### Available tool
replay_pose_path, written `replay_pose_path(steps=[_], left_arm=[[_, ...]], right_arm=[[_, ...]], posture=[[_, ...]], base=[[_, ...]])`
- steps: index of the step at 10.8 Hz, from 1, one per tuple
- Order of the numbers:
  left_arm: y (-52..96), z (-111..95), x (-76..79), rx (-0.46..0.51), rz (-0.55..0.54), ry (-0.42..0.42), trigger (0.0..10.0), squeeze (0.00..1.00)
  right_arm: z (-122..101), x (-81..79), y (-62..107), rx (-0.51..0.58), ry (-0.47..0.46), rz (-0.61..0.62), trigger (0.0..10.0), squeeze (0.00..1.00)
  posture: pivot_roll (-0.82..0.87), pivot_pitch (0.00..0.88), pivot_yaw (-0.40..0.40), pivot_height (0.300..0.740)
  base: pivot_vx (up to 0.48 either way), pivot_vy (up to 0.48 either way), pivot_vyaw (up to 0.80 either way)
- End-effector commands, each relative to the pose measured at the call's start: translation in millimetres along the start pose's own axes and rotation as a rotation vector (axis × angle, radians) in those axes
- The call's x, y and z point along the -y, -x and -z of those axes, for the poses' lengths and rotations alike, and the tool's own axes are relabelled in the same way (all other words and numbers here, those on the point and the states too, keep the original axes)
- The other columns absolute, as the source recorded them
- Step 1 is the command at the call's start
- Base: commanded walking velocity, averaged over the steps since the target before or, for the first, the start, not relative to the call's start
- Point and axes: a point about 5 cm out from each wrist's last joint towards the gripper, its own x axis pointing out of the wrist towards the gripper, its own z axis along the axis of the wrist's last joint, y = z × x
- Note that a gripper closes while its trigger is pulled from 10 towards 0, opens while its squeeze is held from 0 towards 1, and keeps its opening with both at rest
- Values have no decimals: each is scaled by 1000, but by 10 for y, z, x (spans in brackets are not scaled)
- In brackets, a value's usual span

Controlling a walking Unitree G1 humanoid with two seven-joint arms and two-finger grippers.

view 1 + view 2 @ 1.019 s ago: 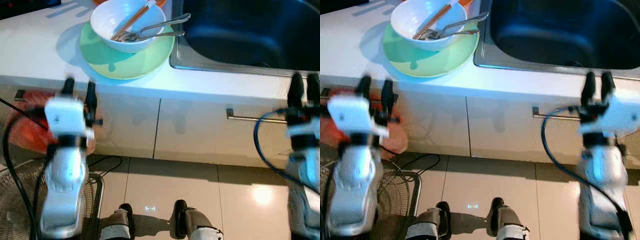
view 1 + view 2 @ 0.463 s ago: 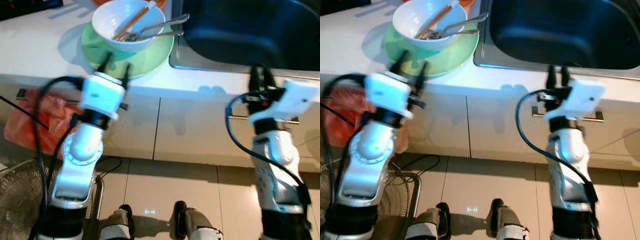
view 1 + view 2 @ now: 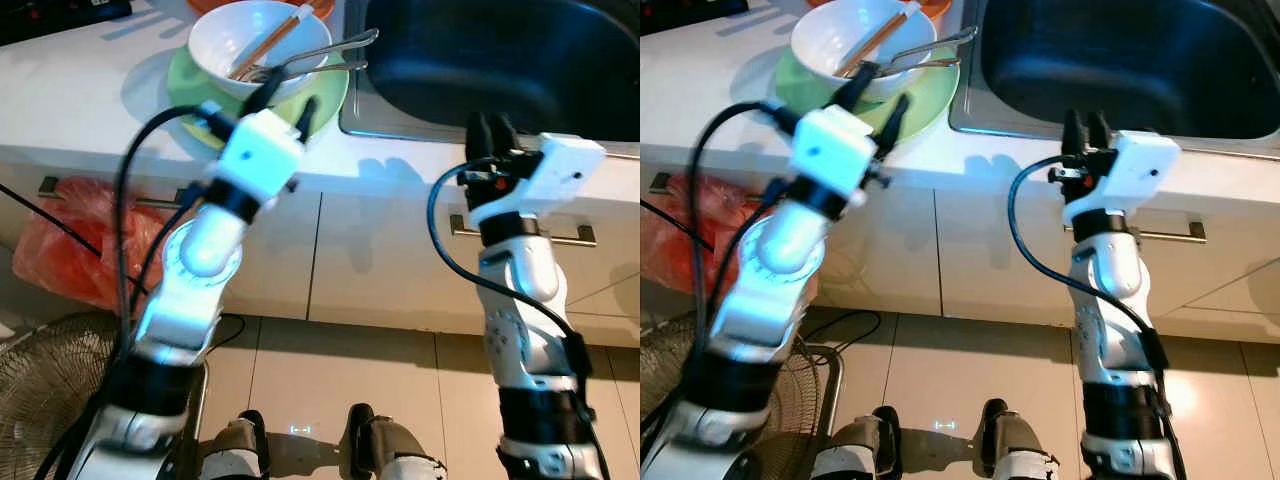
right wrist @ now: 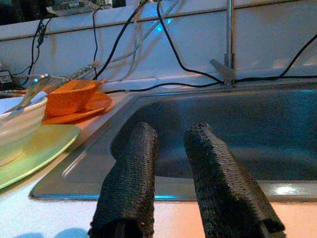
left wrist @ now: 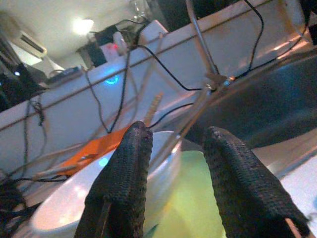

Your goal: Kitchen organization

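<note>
Your left arm has come up from beside the cupboards, so you now see the left gripper over the near edge of the green plate, right by the white bowl. Its two fingers are spread apart and hold nothing. Your right gripper is at the front rim of the dark sink, fingers a little apart, also holding nothing. The bowl sits on the plate on the white counter, left of the sink. In the bowl you can see chopsticks and metal cutlery sticking out toward the sink.
</note>
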Motion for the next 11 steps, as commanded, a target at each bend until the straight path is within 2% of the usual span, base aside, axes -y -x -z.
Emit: replay_pose_path(steps=[1, 4, 8, 11], left_arm=[[-40, -13, 97, 19, 52, -14, 10000, 0], [-133, -5, 184, 41, 95, -25, 10000, 0], [-282, -40, 165, 67, 98, -140, 10000, 0], [-287, 10, 175, 55, 100, -154, 10000, 0]], right_arm=[[16, 5, -6, 8, -15, -4, 10000, 0], [38, -14, -79, 30, -24, -2, 10000, 0], [88, -99, -109, 36, -50, -8, 10000, 0], [102, -96, -116, 42, -50, -5, 10000, 0]], posture=[[56, 218, -19, 740], [61, 219, -10, 740], [70, 228, -1, 740], [72, 232, 0, 740]], base=[[0, 0, 0], [0, 0, 0], [0, 0, 0], [0, 0, 0]])
